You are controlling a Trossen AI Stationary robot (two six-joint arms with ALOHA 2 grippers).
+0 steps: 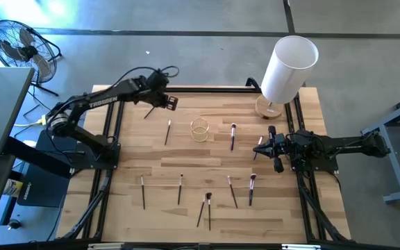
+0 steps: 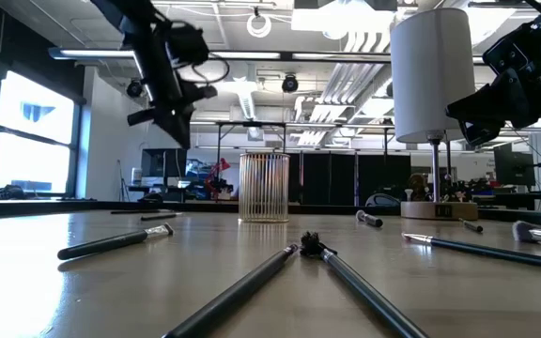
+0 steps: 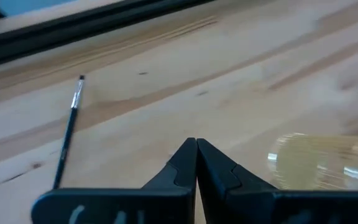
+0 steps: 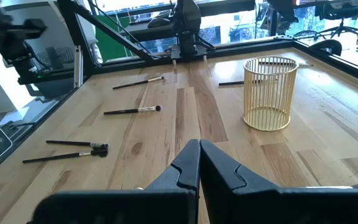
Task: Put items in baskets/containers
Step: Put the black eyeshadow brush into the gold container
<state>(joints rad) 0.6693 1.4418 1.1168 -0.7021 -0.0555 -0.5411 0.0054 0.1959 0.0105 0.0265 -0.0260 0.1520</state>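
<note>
The big room has a grey floor, a black round fan (image 1: 21, 43) in one corner and long pipes under the ceiling, and in the middle stands a pale wooden table (image 1: 207, 229) with a black frame. A small round see-through yellowish cup (image 1: 199, 130) with thin ribs stands upright near the far middle of the table, and nothing is inside it. A tall white cylinder on a round wooden base (image 1: 287, 68) stands at the far right corner. Thin dark makeup brushes lie flat all over the wood. One dark brush (image 1: 167, 132) lies just left of the cup, pointing away and toward the front. A brush with a pale tip (image 1: 232, 136) lies right of the cup, tip to the far side. Nearer the front, two plain dark brushes (image 1: 143, 192) (image 1: 180, 189) lie side by side but apart, and two more (image 1: 205, 207) almost meet at their black tips. Another pair (image 1: 251, 188) lies to the right of those. The left gripper (image 1: 170, 103) hangs above the far left part of the table, fingers pressed together with nothing between them. The right gripper (image 1: 276, 148) hangs over the right side, also closed tight and empty. There is bare wood around the cup and along the front edge.
</note>
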